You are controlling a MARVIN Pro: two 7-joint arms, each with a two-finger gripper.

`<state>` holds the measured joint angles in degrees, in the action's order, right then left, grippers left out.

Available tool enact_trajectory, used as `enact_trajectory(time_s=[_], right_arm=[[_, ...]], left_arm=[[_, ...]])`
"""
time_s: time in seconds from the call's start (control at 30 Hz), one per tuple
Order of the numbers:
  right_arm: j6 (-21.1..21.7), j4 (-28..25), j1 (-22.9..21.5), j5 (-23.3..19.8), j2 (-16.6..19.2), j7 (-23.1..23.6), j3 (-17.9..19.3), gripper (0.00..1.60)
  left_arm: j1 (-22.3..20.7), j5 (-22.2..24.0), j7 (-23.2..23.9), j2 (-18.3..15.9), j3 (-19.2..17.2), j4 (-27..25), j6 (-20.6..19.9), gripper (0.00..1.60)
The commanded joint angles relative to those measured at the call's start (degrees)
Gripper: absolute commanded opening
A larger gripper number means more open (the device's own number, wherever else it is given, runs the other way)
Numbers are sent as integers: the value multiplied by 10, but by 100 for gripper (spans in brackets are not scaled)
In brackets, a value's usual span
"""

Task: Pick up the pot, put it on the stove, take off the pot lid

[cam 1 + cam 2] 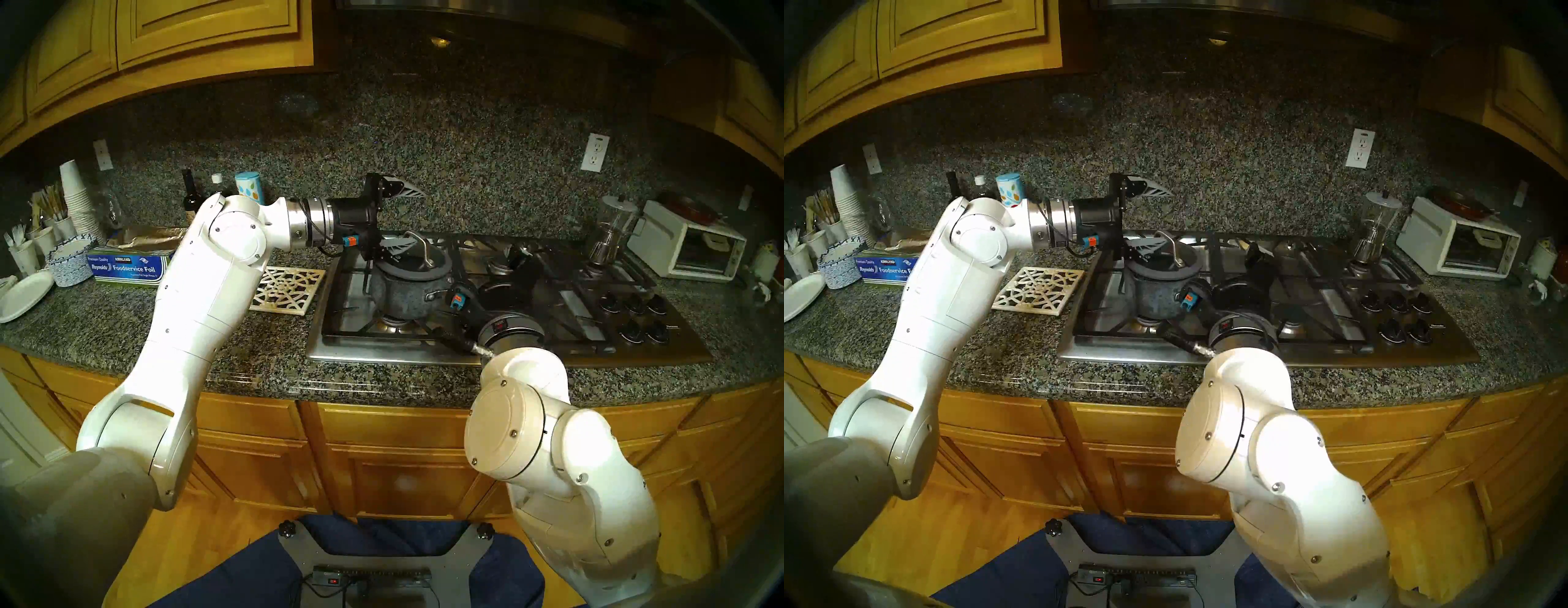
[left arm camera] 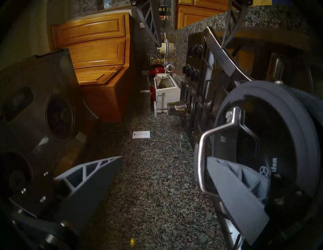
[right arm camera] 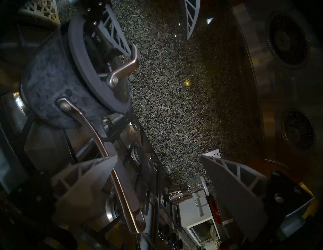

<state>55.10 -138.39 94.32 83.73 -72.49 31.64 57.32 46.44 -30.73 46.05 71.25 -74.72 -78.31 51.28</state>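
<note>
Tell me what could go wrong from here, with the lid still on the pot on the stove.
1. The open left hand has one finger inside the arched silver loop handle of the round grey-rimmed glass lid; pulling sideways may drag the lid rather than lift it.
2. The speckled dark grey saucepan sits unheld on the black grate, so it could tip.
3. The open right hand's finger is beside the long silver pot handle; it might bump it.

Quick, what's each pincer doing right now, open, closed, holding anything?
Left pincer: open, holding nothing, one finger by the lid handle.
Right pincer: open, holding nothing, beside the pot handle.
</note>
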Motion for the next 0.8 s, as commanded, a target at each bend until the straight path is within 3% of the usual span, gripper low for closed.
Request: enact_trajectory(time_s=[0.0,0.03,0.77], right_arm=[[-1,-16,-7,13,-2,-9,-1,160],[-1,-16,-7,14,-3,-9,-2,160],[-1,-16,-4,21,-7,-8,-3,160]], left_arm=[[-44,9,4,11,3,-5,8,13],[-42,11,8,11,4,-1,11,0],[-50,34,10,2,-28,14,37,0]])
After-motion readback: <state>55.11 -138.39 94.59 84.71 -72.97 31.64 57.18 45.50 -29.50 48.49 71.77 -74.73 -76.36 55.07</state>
